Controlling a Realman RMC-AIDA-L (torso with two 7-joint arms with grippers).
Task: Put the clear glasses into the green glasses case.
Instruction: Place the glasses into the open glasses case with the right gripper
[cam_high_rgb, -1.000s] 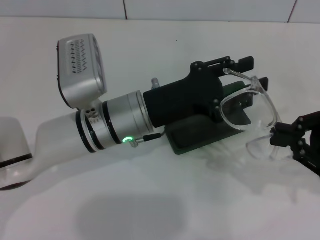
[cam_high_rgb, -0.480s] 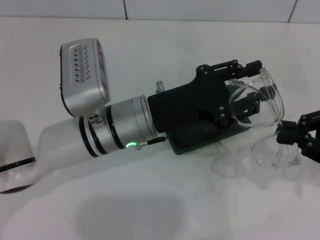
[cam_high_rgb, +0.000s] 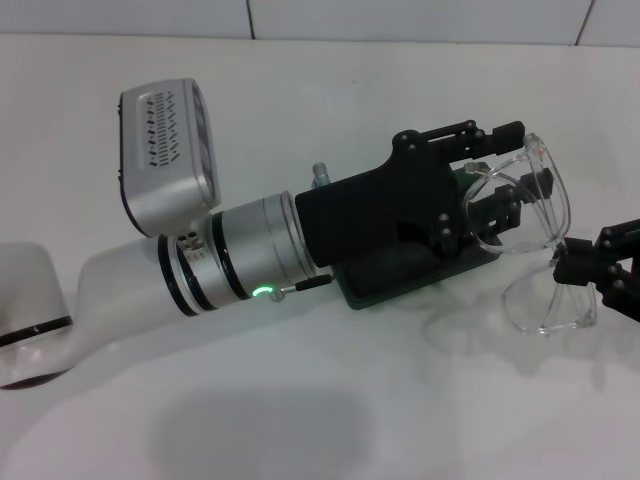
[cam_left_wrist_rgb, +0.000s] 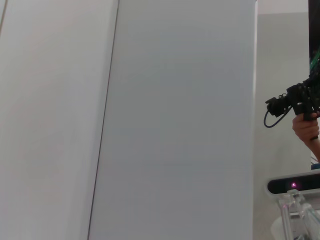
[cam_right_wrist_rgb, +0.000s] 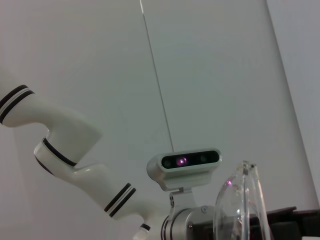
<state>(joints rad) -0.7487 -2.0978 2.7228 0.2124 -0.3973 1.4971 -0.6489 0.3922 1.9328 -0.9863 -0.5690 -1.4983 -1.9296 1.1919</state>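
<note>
The clear glasses (cam_high_rgb: 540, 215) hang above the table at the right of the head view, tilted up on end. My left gripper (cam_high_rgb: 515, 170) reaches in from the left and is part open at their upper end. At the right edge, my right gripper (cam_high_rgb: 572, 268) is shut on their middle, and the lower lens part (cam_high_rgb: 550, 308) hangs below it. The green glasses case (cam_high_rgb: 400, 282) lies on the table under the left gripper, which hides most of it. In the right wrist view the glasses (cam_right_wrist_rgb: 242, 205) show edge-on in front of the left wrist camera (cam_right_wrist_rgb: 185, 161).
The white table (cam_high_rgb: 300, 400) spreads around the case, with a tiled wall (cam_high_rgb: 400, 18) behind it. My left arm (cam_high_rgb: 200, 270) lies across the left half of the table. A person's hand with a black device (cam_left_wrist_rgb: 300, 107) shows far off in the left wrist view.
The left gripper moved slightly right, and the glasses tilted more upright. The right gripper shifted a little to the right with them. Little has changed in the last half second.
</note>
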